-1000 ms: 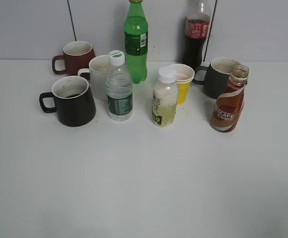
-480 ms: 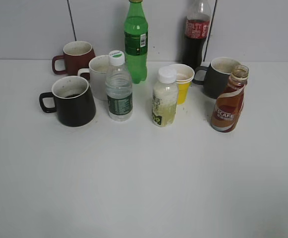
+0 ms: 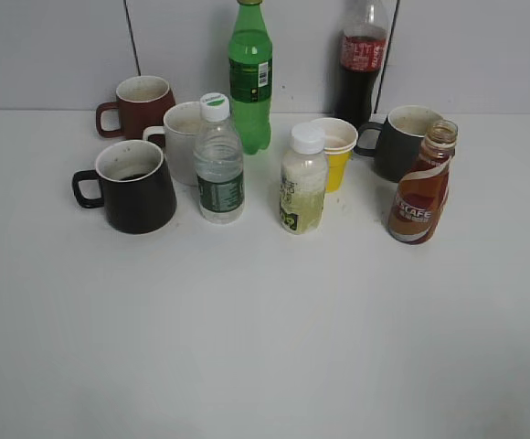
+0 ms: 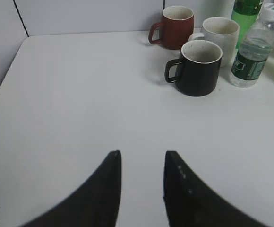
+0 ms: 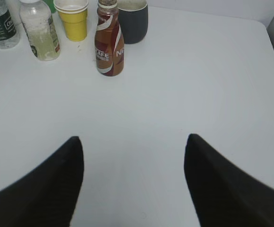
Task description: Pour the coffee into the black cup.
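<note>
The coffee bottle [image 3: 421, 187], small, curvy and uncapped with a brown Nescafe label, stands at the right of the table; it also shows in the right wrist view [image 5: 109, 43]. The glossy black cup [image 3: 135, 187] stands at the left, handle to the left, and shows in the left wrist view [image 4: 197, 67]. My left gripper [image 4: 141, 153] is open and empty over bare table, well short of the black cup. My right gripper [image 5: 133, 138] is wide open and empty, well short of the coffee bottle. Neither arm shows in the exterior view.
Between them stand a water bottle [image 3: 218, 163], a pale juice bottle [image 3: 302, 183], a yellow paper cup [image 3: 335, 151] and a white mug [image 3: 183, 139]. Behind are a dark-red mug [image 3: 140, 105], a green bottle [image 3: 249, 75], a cola bottle [image 3: 361, 59] and a dark-grey mug [image 3: 402, 140].
</note>
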